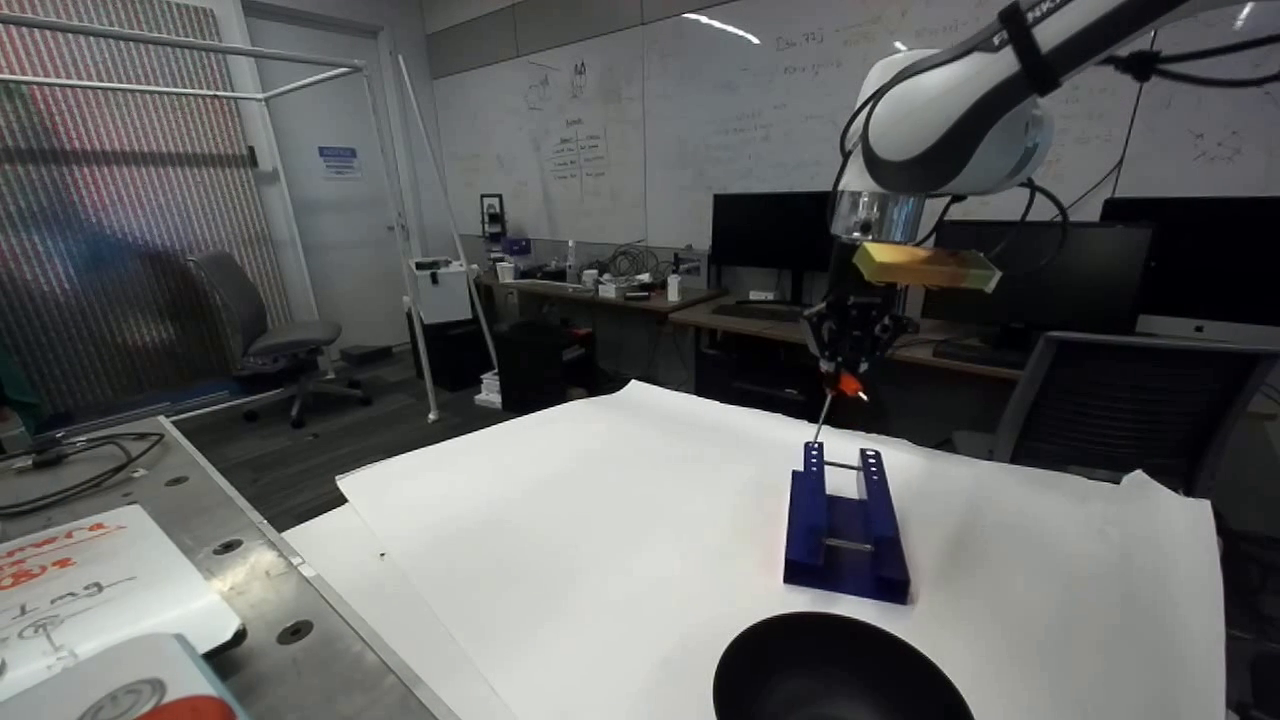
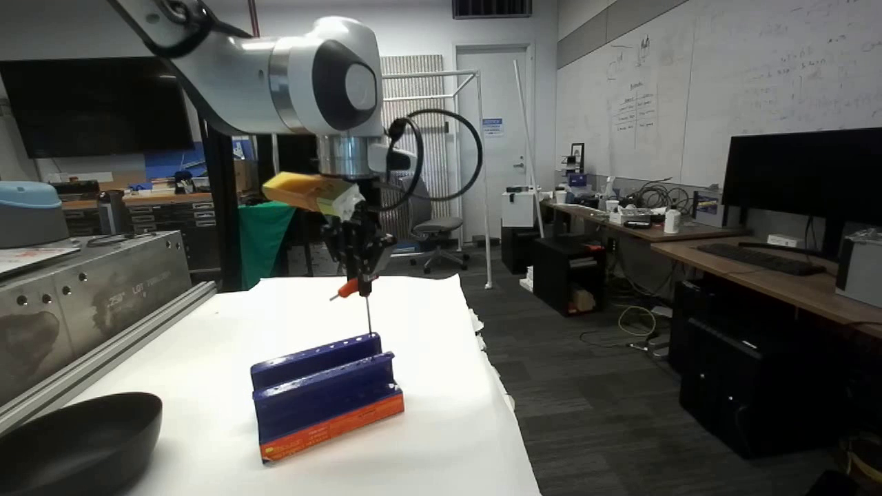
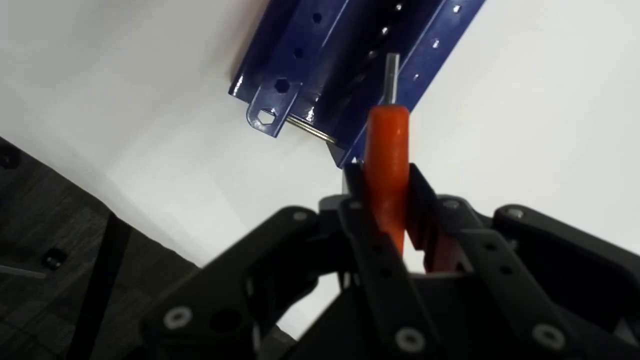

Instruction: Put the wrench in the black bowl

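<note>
Bright on the paper (image 1: 600, 540), rather dim on the floor (image 2: 586, 393). In an exterior view, streaked with glare on the board (image 1: 740, 120) at twelve o'clock. In the wrist view, shadowed beside the rack (image 3: 310, 70), slightly blurred on the gripper (image 3: 386, 177) at six.

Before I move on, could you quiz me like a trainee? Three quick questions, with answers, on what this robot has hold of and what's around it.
1. Which part of the wrench is the gripper pinching?
2. The wrench's thin shaft runs down toward: A) a chair; B) the blue rack; C) a keyboard.
3. True or false: the wrench is outside the black bowl.

Key:
1. Its orange handle.
2. B.
3. True.
</note>
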